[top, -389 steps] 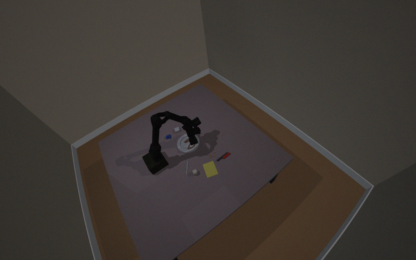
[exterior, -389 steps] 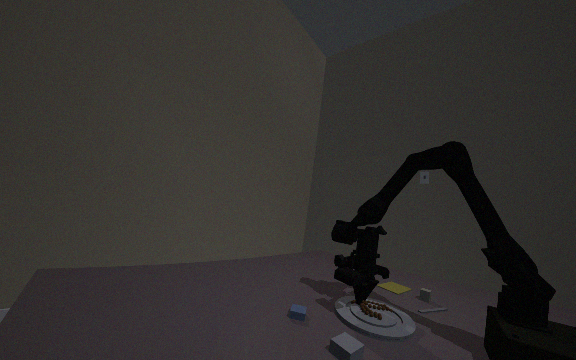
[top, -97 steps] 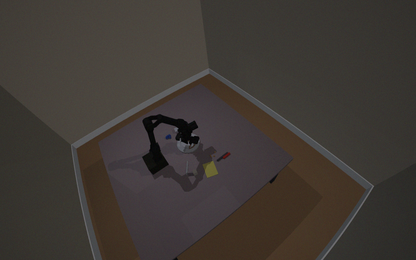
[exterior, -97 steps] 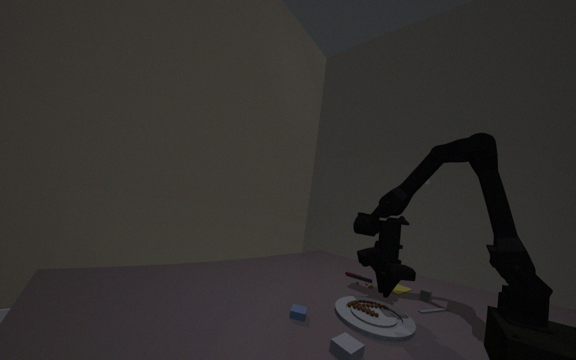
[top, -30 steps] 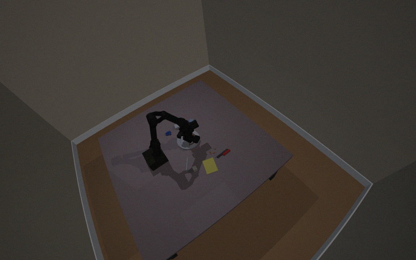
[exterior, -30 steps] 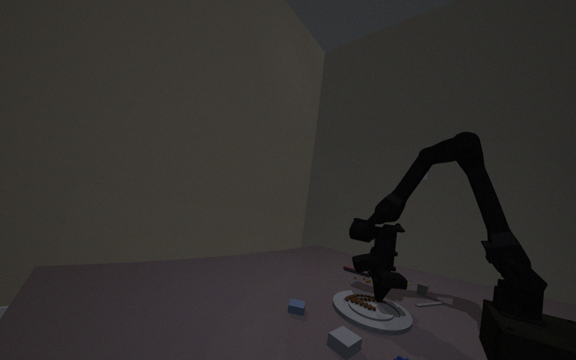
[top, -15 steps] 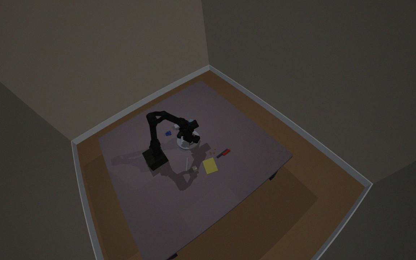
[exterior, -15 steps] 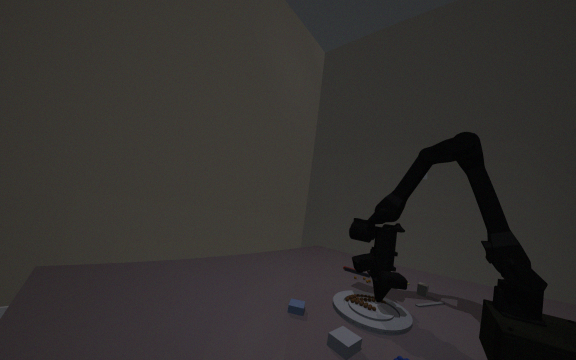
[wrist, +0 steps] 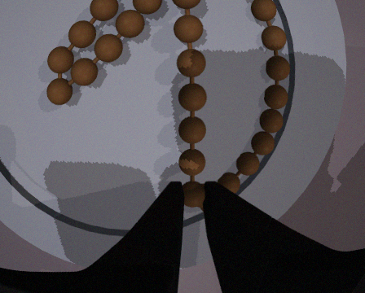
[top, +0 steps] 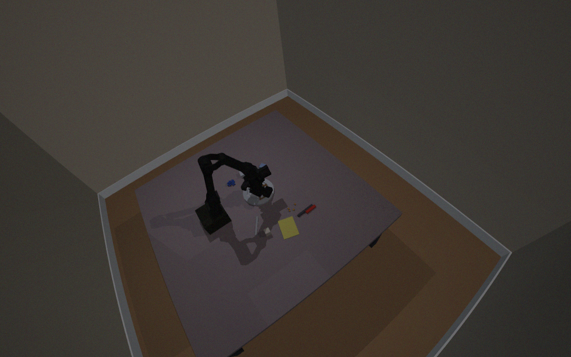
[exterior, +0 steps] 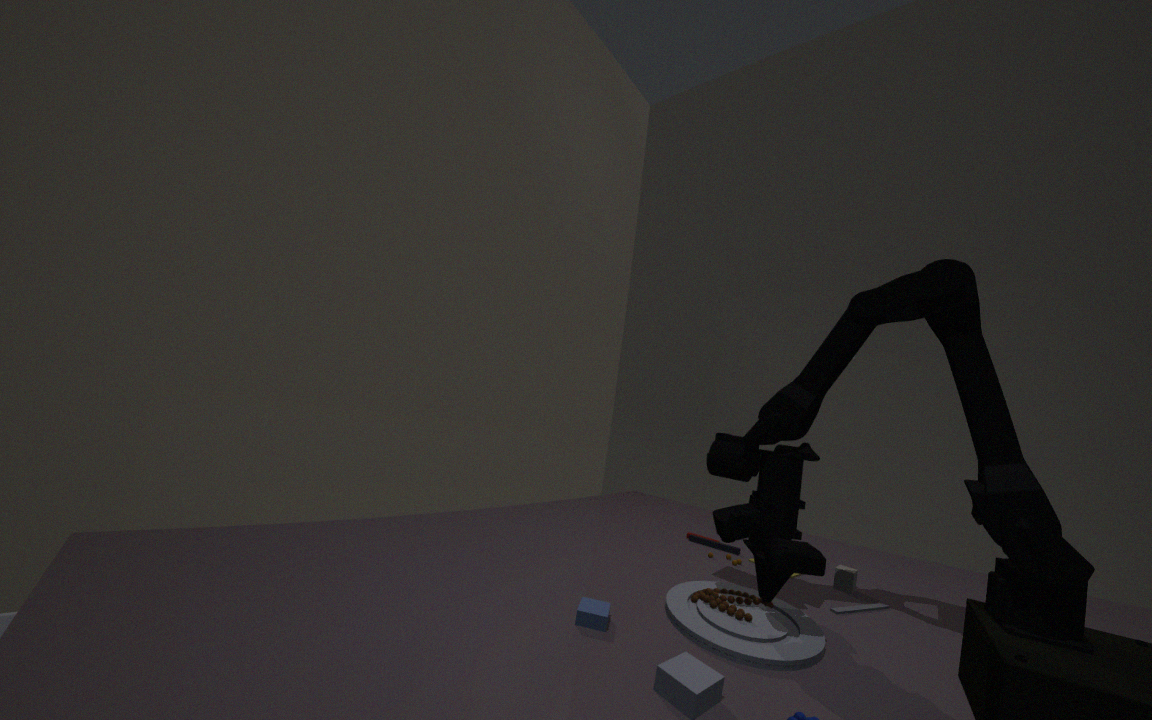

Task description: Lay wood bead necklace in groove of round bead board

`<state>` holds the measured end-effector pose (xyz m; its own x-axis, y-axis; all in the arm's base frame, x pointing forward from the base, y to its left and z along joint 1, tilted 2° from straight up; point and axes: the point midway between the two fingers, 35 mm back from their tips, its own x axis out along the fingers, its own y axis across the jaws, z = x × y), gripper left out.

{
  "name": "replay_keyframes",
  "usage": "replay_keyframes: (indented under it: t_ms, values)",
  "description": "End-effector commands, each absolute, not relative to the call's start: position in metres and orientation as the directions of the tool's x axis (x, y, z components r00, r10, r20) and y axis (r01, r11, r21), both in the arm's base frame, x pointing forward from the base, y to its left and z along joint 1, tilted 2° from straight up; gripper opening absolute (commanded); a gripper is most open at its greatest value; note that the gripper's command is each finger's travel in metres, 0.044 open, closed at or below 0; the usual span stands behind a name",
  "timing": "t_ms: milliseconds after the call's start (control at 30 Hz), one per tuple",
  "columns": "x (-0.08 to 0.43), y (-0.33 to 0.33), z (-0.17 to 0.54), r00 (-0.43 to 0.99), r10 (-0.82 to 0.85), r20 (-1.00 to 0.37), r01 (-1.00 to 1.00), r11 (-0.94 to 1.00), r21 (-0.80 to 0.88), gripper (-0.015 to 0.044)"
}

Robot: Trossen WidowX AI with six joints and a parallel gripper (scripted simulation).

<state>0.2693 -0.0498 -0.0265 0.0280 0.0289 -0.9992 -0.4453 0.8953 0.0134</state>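
Observation:
The brown wood bead necklace [wrist: 192, 97] [exterior: 730, 611] lies on the round white bead board [wrist: 321, 32] [exterior: 795, 652]. In the wrist view, a folded loop lies at the upper left and a straight run crosses the middle. A curved run lies along the inner side of the dark ring-shaped groove [wrist: 292, 69] on the right. My gripper [wrist: 191, 192] [exterior: 767, 601] points down, low over the board. It is shut on a bead at the necklace's near bend, close to the groove. The fingers partly hide the bend; the necklace's far part is out of the wrist view.
A blue block [exterior: 593, 613] and a white block [exterior: 688, 684] stand beside the board. A blue cluster [top: 231, 182], a white stick [top: 256, 225], a pale cube [top: 267, 230], a yellow sheet [top: 288, 227], small orange bits [top: 294, 209] and a red-handled tool [top: 311, 208] lie around it.

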Motion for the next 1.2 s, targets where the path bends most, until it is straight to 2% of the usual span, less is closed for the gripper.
replay_keyframes:
  t_ms: [0,500,1033,1067,1167]
  values:
    - [0.257,-0.05,-0.028,0.026,0.032,-0.999,-0.449,0.893,0.017,0.0]
    - [0.244,-0.049,-0.036,0.025,0.032,-0.999,-0.449,0.893,0.018,0.0]
    - [0.244,-0.05,-0.029,0.025,0.032,-0.999,-0.449,0.893,0.017,0.042]
    - [0.244,-0.05,-0.031,0.026,0.029,-0.999,-0.445,0.896,0.015,0.044]
    - [0.244,-0.05,-0.028,0.025,0.032,-0.999,-0.449,0.893,0.018,0.044]
